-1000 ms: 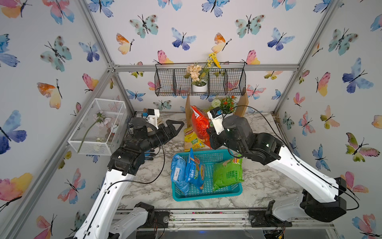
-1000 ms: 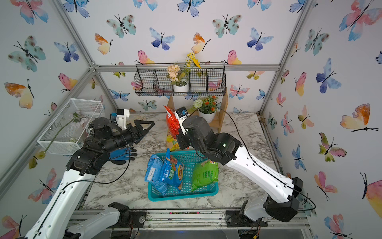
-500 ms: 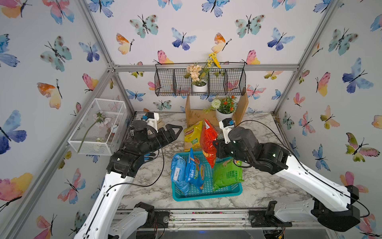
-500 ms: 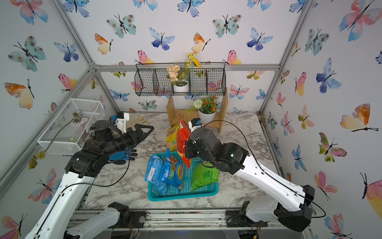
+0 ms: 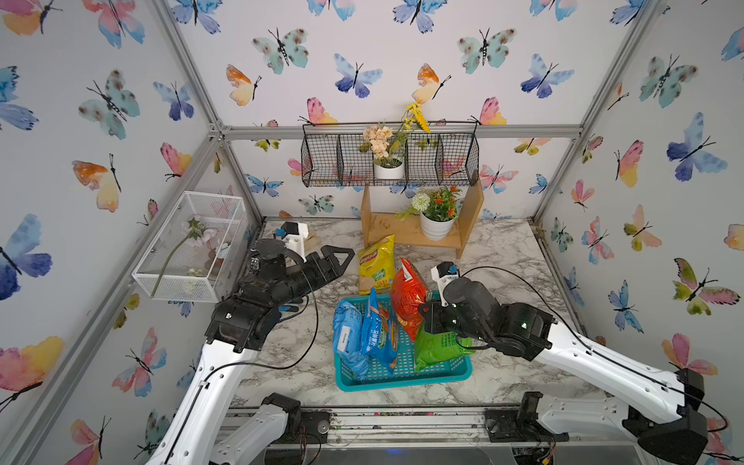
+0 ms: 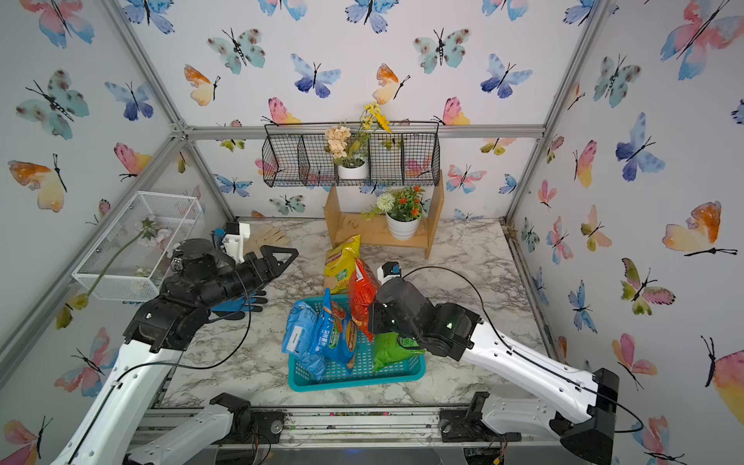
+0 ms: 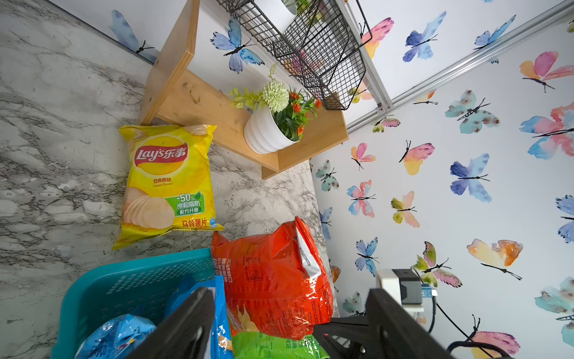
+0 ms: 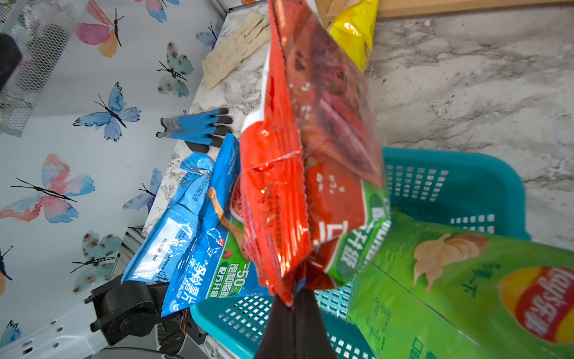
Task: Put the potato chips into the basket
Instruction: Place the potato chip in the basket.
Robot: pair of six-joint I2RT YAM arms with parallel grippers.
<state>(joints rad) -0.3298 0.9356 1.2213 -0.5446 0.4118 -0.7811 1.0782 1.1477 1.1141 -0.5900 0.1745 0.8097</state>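
Placement step: right hand (image 8: 293,306) clamped on glossy red chip bag (image 5: 407,300), upright over teal perforated plastic basket (image 5: 402,381). Next: lower, then release. Left hand (image 5: 342,261) spread apart, empty, near glossy yellow chip bag (image 5: 376,265) on marble counter (image 5: 503,257) — last to fetch.

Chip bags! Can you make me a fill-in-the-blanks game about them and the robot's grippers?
The right gripper is shut on a bag coloured ____.
The one bag lying on the marble table, outside the teal basket, is ____.
The number of blue bags in the basket is ____.
The left gripper holds nothing; its jaws are ____.
Missing words: red, yellow, two, open.
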